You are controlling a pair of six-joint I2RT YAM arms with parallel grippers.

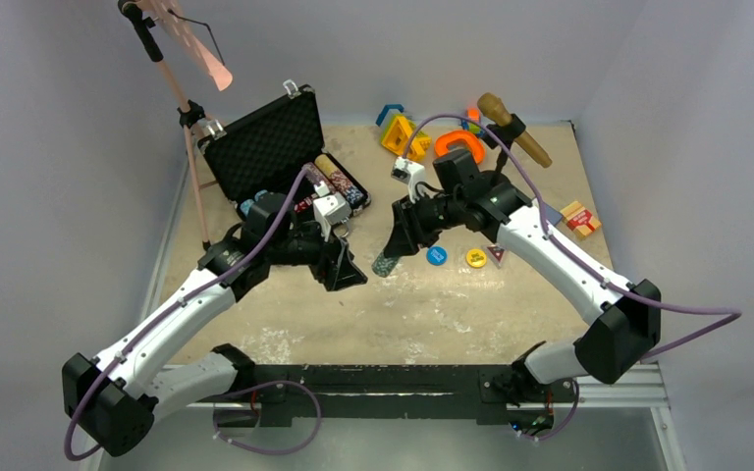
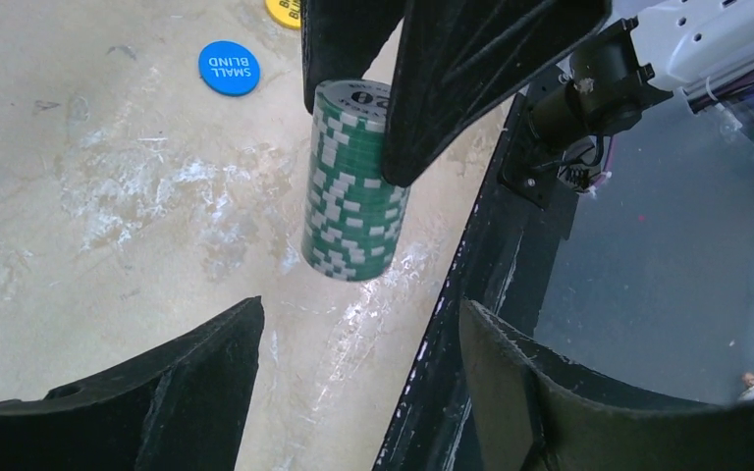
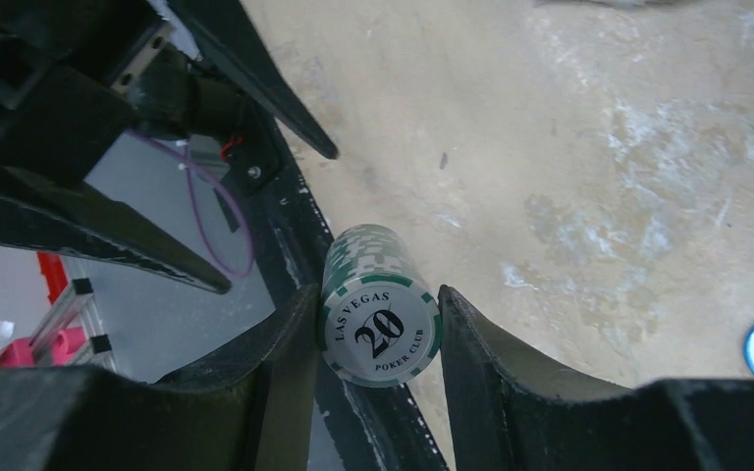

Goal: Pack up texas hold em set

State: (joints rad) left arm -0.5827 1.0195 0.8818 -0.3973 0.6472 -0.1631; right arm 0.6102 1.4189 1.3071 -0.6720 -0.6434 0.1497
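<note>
Over the scuffed beige tabletop [image 1: 353, 314], right end effector [image 3: 378, 314] pinches green chip stack [image 2: 351, 211], left end effector [image 2: 361, 306] spread

Yellow triangle block [image 1: 400, 135] and orange arch [image 1: 458, 144] sit near the table's [image 1: 403, 314] back edge; brown microphone [image 1: 515, 130] tilts just beside them.

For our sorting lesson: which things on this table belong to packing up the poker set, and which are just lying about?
Belongs to the job:
black case
chip rows inside it
green chip stack in the right tool
blue disc
yellow disc

Just lying about:
yellow toy shape
orange toy shape
brown microphone
</note>
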